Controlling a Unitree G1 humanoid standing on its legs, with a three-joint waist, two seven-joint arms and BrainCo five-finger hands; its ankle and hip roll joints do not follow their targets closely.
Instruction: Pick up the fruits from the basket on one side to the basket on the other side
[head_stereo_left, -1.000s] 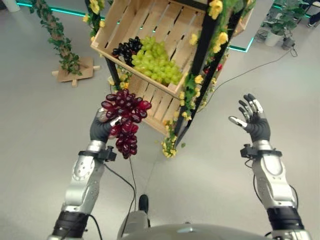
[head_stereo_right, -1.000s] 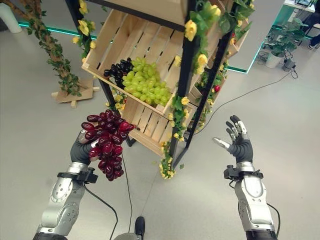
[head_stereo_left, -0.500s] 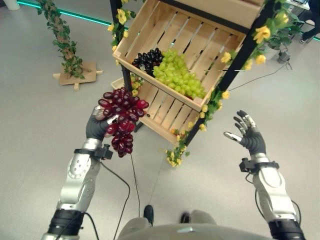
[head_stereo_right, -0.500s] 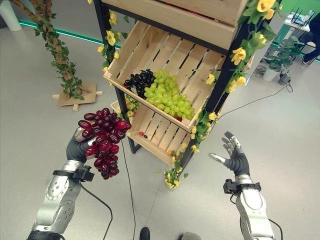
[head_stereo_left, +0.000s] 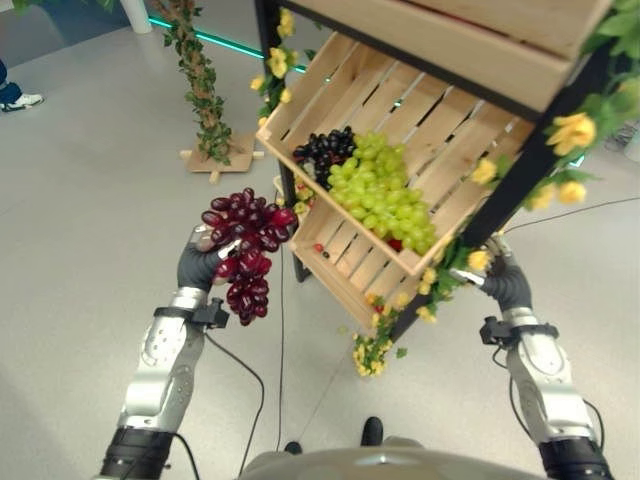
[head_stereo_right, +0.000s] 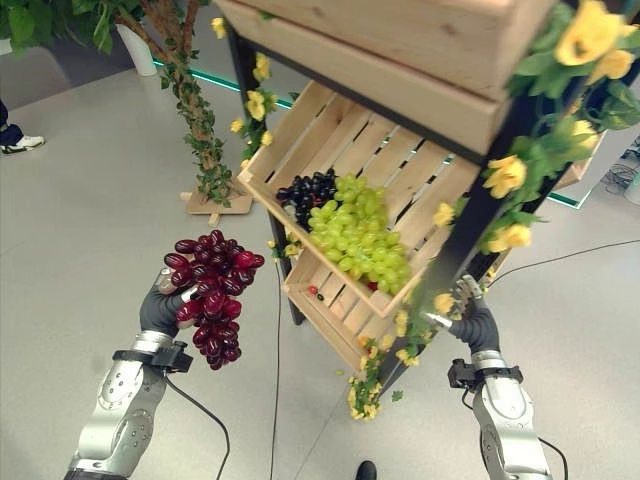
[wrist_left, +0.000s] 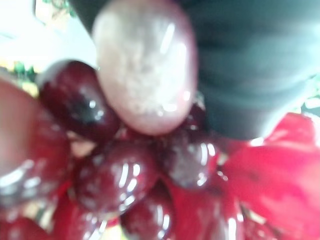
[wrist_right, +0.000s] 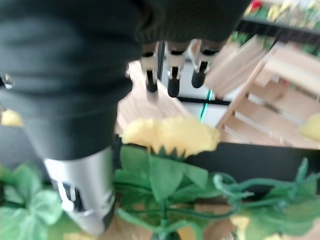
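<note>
My left hand (head_stereo_left: 198, 266) is raised in front of me at the left, its fingers curled round a bunch of dark red grapes (head_stereo_left: 246, 247) that hangs down past the wrist. The same red grapes (wrist_left: 115, 175) press close against that hand in the left wrist view. To the right of it a tilted wooden crate (head_stereo_left: 300, 85) on a black rack holds green grapes (head_stereo_left: 382, 192) and a smaller bunch of black grapes (head_stereo_left: 320, 152). My right hand (head_stereo_right: 476, 324) is open and holds nothing; its straight fingers (wrist_right: 172, 75) reach up beside the rack's flowered front post.
Below the grape crate sits a lower crate (head_stereo_left: 345, 283) with a small red fruit (head_stereo_left: 318, 247). Another crate (head_stereo_right: 400, 40) hangs overhead. Yellow flowers and leaves (wrist_right: 170, 137) wrap the black posts. A vine-wrapped pole on a wooden base (head_stereo_left: 205, 120) stands at the back left, and a person's shoe (head_stereo_left: 18, 98) is at the far left.
The whole picture has shifted, so the camera has moved and the rack looks closer. My left hand still holds the red grapes. My right hand now sits against the flowered post.
</note>
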